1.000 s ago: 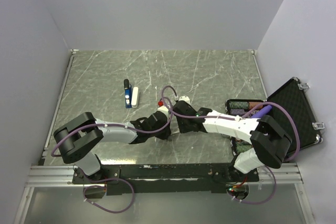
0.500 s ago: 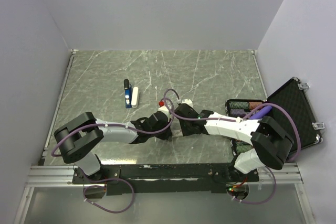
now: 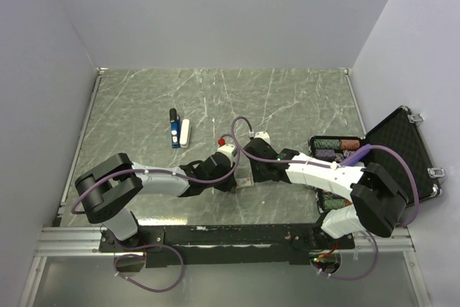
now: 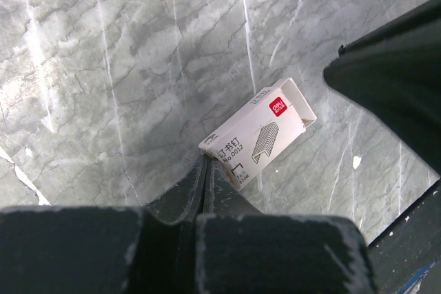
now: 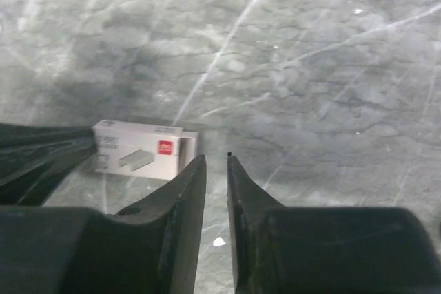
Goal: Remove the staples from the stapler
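Far out on the tabletop (image 3: 287, 98), left of the middle, lying flat beside a white object: the stapler (image 3: 175, 133), well apart from both claws. Nearer, on the left arm (image 3: 154, 181), stretched low along the tabletop toward the middle: the left claw (image 4: 207, 170), shut tight, holding nothing, tips right up against one end of a small white staple box (image 4: 258, 135). Same spot as a second ago for that arm, and for the stapler too. Just right of the box: the right claw (image 5: 216, 160), open only a crack, nothing between the fingers, left finger just beside the box's open end. Pulled back a little to the right since a second ago, elbow too. Reaching in low from the right: the right arm (image 3: 316, 170), elbow bent back over an open black case (image 3: 406, 156) at the tabletop's right edge.
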`<action>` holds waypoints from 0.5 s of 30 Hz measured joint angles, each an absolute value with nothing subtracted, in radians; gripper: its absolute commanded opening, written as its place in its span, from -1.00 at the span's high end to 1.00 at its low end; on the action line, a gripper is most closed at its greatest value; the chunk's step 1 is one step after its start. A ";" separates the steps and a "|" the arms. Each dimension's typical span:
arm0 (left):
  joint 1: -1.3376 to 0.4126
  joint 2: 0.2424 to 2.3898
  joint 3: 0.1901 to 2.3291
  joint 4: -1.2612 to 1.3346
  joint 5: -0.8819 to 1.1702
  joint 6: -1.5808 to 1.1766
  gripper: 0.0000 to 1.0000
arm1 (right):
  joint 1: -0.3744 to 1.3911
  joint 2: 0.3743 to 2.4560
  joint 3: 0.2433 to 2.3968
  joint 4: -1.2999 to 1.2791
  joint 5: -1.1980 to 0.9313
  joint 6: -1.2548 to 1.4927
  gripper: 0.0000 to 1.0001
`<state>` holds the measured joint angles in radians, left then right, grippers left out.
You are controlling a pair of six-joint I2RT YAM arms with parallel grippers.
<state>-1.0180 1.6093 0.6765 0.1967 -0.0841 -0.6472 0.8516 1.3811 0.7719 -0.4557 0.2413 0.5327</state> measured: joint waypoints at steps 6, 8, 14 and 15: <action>-1.019 1.605 0.676 0.189 -0.090 -0.648 0.99 | 0.832 1.385 0.757 -0.445 0.229 0.530 0.99; -1.021 1.602 0.676 0.180 -0.095 -0.649 0.99 | 0.832 1.392 0.749 -0.431 0.219 0.530 1.00; -1.024 1.593 0.676 0.157 -0.104 -0.651 0.99 | 0.832 1.413 0.727 -0.411 0.195 0.531 1.00; -1.024 1.592 0.676 0.155 -0.104 -0.651 0.99 | 0.831 1.417 0.727 -0.410 0.191 0.531 1.00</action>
<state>-1.0237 1.5921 0.6762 0.1551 -0.1040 -0.6514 0.8314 1.4170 0.7269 -0.4095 0.1913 0.5312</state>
